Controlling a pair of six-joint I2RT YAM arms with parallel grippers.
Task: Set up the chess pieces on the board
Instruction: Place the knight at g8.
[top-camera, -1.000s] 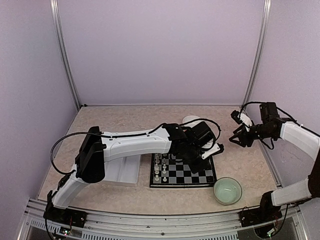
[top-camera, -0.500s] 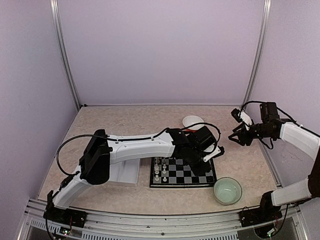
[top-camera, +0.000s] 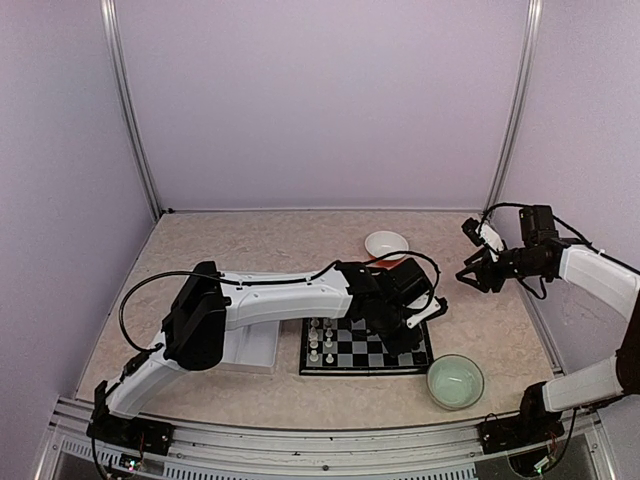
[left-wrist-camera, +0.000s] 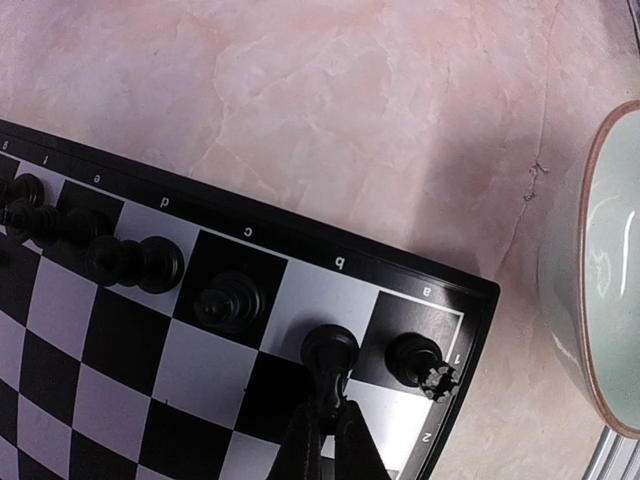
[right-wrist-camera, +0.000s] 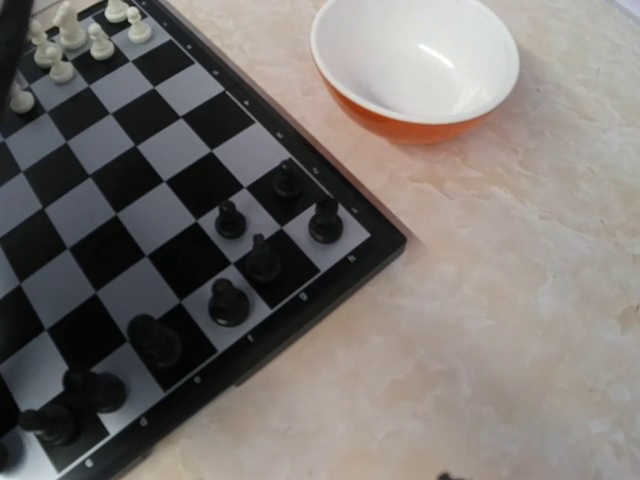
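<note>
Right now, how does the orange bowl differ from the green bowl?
The orange bowl is orange outside and white inside; the green bowl is pale green. The orange bowl sits beyond the far edge of the board, the green bowl by its near right corner. Both look empty.

My fixed camera overlooks the table (top-camera: 250, 240) from behind; my left wrist camera sits close above the board (left-wrist-camera: 190, 375) and its black pieces (right-wrist-camera: 228, 300), the right one farther off to the right

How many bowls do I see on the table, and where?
2. An orange bowl, white inside, stands beyond the far edge of the board; a pale green bowl stands by its near right corner. No other shows.
</note>
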